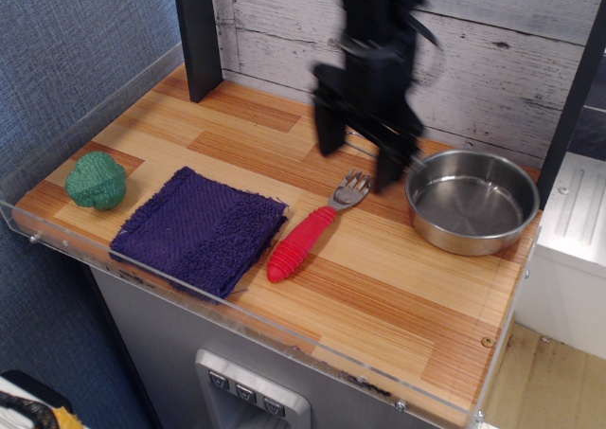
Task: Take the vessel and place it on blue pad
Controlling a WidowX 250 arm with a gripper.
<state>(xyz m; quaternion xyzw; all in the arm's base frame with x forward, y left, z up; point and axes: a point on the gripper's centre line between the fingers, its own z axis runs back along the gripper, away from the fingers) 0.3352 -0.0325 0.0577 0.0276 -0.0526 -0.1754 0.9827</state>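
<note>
The vessel, a shiny steel pan [472, 202], sits at the right of the wooden counter. Its thin wire handle points left toward the back and is mostly hidden behind my gripper. The blue pad, a dark blue-purple towel [201, 229], lies flat at the front left. My black gripper [362, 160] hangs open and empty above the counter, just left of the pan and over its handle. It is blurred by motion.
A fork with a red handle [311, 232] lies between towel and pan. A green lumpy toy [97, 180] sits at the far left. A clear plastic rim [237, 317] runs along the front edge. A dark post [197, 33] stands at the back left, and a white box [575, 216] is off the right end.
</note>
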